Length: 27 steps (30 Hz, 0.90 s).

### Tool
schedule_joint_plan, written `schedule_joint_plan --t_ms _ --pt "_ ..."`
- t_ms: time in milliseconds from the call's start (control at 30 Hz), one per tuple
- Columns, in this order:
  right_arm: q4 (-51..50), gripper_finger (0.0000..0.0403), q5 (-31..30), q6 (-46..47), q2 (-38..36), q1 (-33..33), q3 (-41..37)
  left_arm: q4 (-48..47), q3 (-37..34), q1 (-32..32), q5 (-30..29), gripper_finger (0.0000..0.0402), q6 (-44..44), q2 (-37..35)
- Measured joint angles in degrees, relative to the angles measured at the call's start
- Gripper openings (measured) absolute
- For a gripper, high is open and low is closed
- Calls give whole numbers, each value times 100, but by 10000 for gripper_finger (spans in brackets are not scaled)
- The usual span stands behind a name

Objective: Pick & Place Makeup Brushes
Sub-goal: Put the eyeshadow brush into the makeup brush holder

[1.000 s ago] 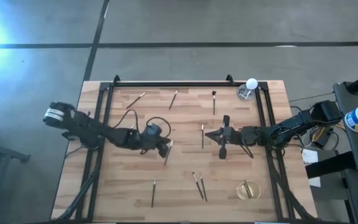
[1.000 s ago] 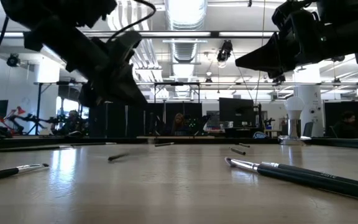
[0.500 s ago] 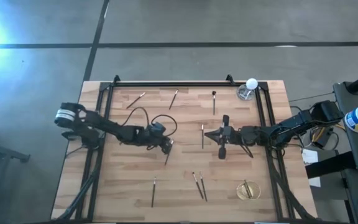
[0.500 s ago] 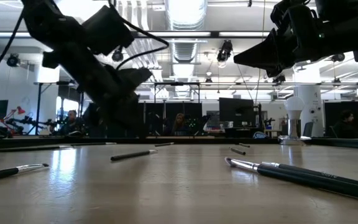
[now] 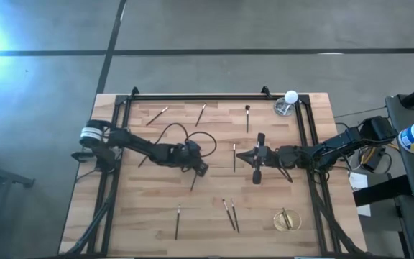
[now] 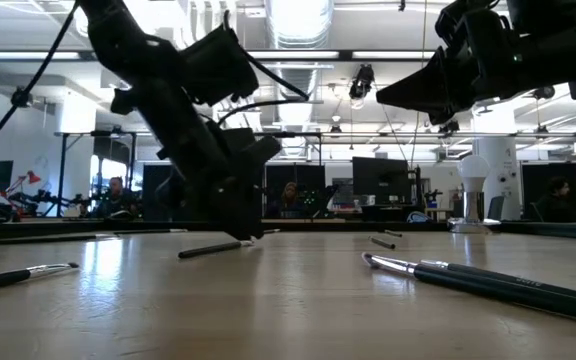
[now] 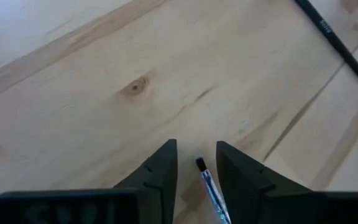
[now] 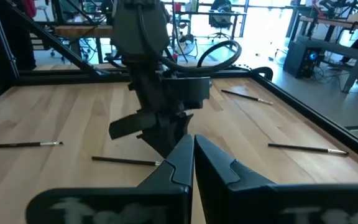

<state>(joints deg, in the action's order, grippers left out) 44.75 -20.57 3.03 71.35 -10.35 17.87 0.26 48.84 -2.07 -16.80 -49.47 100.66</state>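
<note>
Several makeup brushes lie flat on the wooden table [image 5: 149, 208]. My left gripper [image 5: 202, 170] is open and low over the table's middle. Its two fingers stand on either side of the bristle end [image 7: 200, 164] of one dark brush [image 5: 194, 181], with a gap on each side. That brush lies on the table and also shows in the low view [image 6: 213, 248]. My right gripper [image 5: 241, 156] is shut and empty, held above the table right of the middle and pointing toward the left arm. Another brush [image 5: 234, 157] lies between the two grippers.
Other brushes lie at the far side [image 5: 157, 114] [image 5: 200, 114] [image 5: 247, 117] and the near side [image 5: 177, 221] [image 5: 230, 214]. A round glass [image 5: 287, 219] with a brush in it stands near right. A glass with a white ball [image 5: 289, 101] stands far right. A black frame [image 5: 214, 96] rims the table.
My left gripper has gone toward the table's right edge and come down to the table top, ending with its fingers either side of the brush's bristle end.
</note>
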Motion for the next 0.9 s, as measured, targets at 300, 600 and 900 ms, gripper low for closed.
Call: schedule_joint_plan --t_ms 300,600,900 --pt "-2 8 0 -4 0 0 0 -525 309 -10 4 80 -36 231" --pt "-6 8 0 -20 0 0 0 -679 258 -49 -27 4 -159 254" --pt "-128 8 -4 -13 0 0 0 -923 214 -82 -191 0 322 -223"
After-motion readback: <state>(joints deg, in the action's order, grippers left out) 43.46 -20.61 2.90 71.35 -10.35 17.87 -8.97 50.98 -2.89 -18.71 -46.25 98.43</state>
